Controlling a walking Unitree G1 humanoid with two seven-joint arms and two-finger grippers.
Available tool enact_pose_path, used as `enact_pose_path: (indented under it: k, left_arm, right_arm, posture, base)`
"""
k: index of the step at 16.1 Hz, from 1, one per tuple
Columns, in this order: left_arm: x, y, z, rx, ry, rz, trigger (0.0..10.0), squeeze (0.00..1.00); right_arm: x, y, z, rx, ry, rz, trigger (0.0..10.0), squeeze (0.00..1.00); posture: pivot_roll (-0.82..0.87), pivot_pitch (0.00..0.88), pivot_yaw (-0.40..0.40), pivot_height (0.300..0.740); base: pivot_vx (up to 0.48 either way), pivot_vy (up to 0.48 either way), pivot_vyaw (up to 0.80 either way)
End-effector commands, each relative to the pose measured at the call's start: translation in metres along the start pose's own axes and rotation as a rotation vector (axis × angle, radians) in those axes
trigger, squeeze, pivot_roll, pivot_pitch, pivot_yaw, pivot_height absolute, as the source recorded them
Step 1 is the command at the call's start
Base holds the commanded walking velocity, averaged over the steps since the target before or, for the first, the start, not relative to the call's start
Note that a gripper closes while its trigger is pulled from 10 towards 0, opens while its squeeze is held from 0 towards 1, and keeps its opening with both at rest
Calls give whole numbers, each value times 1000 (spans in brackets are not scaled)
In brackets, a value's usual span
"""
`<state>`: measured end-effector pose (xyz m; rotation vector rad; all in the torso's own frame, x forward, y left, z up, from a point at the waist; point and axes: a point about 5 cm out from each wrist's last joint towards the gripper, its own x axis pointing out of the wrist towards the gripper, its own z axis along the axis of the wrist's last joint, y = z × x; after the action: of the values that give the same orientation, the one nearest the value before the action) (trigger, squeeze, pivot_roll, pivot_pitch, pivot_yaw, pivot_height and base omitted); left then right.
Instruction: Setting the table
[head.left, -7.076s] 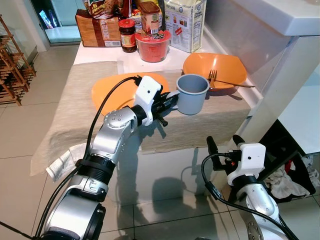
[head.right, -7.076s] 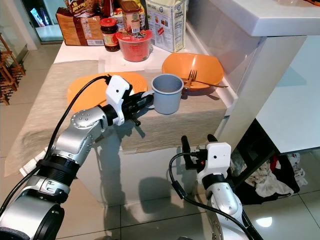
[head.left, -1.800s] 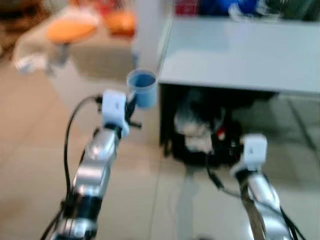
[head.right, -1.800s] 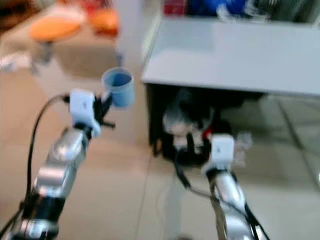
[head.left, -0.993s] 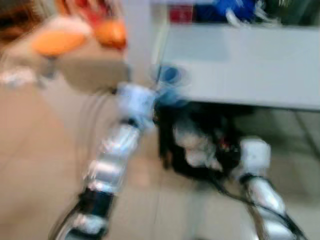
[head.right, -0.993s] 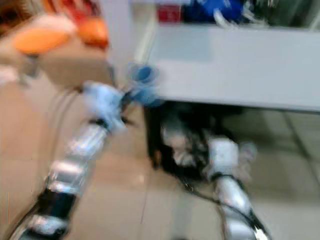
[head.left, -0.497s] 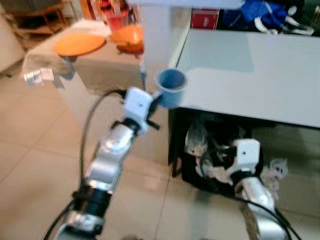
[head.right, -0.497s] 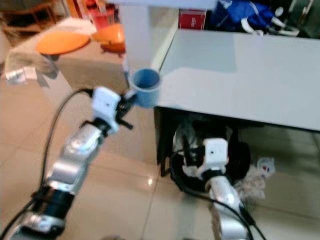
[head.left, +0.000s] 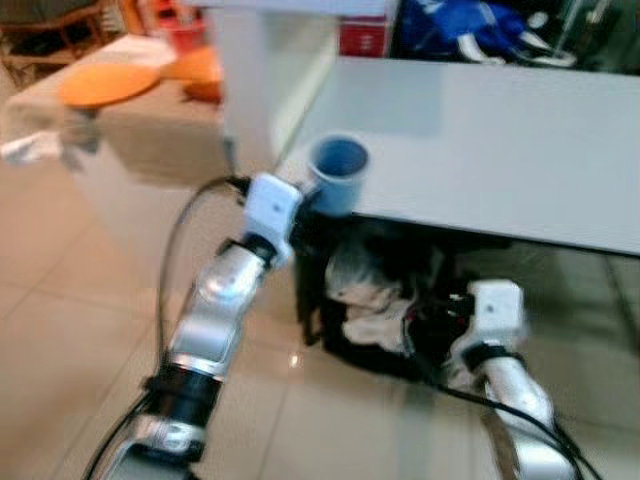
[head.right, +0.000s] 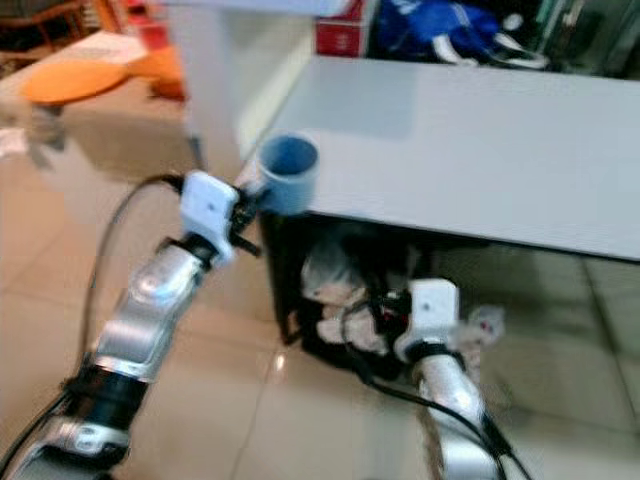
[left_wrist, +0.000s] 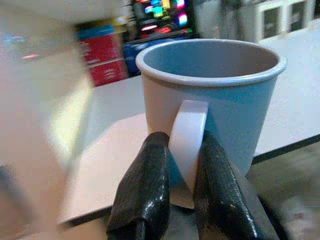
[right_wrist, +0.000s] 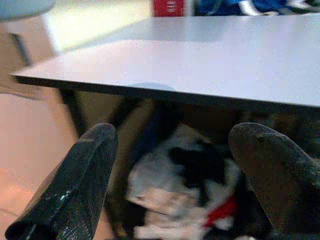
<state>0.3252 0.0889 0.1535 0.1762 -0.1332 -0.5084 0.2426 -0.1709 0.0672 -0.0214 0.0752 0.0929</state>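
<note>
While my left gripper (left_wrist: 182, 187) pinches the handle of the blue mug (head.left: 337, 176), holding it upright just above the grey counter (head.left: 520, 140) corner, it seems light, rigid and smooth; my right gripper (right_wrist: 175, 175) hangs open, low.

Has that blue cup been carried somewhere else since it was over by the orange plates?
Yes. The left gripper has carried the cup away from the orange plates to the near corner of the grey table.

The mug (head.left: 338, 176) hangs over the table's (head.left: 520, 150) near-left corner, plates (head.left: 98, 84) far left.
</note>
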Motion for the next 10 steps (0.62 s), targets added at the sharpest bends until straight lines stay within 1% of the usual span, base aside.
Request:
enact_pose_path:
  k: [1,2,5,10]
  left_arm:
    - [1,12,7,34,-29,20,0,0]
    - [1,13,7,34,-29,21,0,0]
    - [2,15,7,33,-27,29,0,0]
    - [3,16,6,33,-29,38,0,0]
  right_arm:
    - [2,5,5,5,-32,8,10000,0]
    - [2,4,4,30,-21,2,10000,0]
    - [2,3,4,16,-20,-2,10000,0]
    - [1,3,5,6,-28,-5,10000,0]
  posture:
    - [-103,0,62,740]
    - [-104,0,62,740]
    - [-106,0,62,740]
    - [-106,0,61,740]
  base:
    - [315,-356,0]
    - [322,-352,0]
    - [348,-326,-638]
    - [404,-256,0]
